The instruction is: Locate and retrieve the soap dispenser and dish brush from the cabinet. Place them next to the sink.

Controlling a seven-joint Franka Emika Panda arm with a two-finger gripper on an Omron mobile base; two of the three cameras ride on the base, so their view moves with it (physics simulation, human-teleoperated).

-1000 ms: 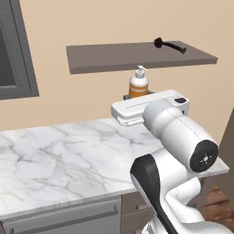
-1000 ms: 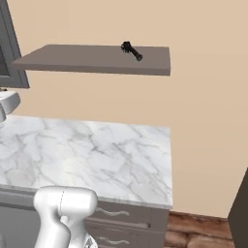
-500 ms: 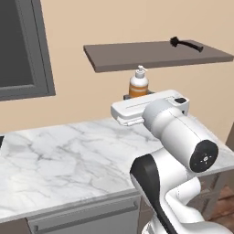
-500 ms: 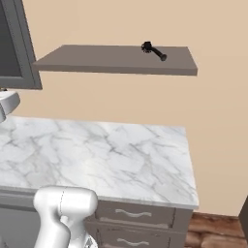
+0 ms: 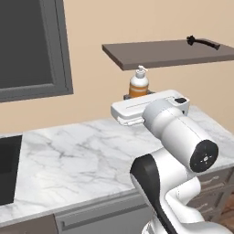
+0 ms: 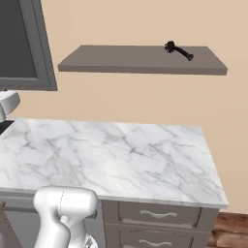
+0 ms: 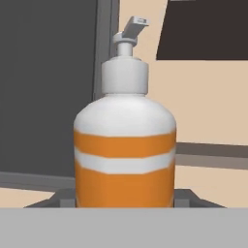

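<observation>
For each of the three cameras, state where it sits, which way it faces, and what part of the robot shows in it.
Left base view: behind the arm, to its left, looking forward and down over the counter; the arm rises lower right, gripper holding the soap bottle upright under the shelf.
Right base view: behind, to the right; arm base lower left.
Hand view: on the hand, looking along the gripper at the bottle, between its fingertips.
Both base views share the shelf, counter and brush.

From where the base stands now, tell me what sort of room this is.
A kitchen, most likely: a white marble counter over drawer fronts with handles, a corner of a black sink basin, and an amber-orange soap dispenser with a white pump.
</observation>
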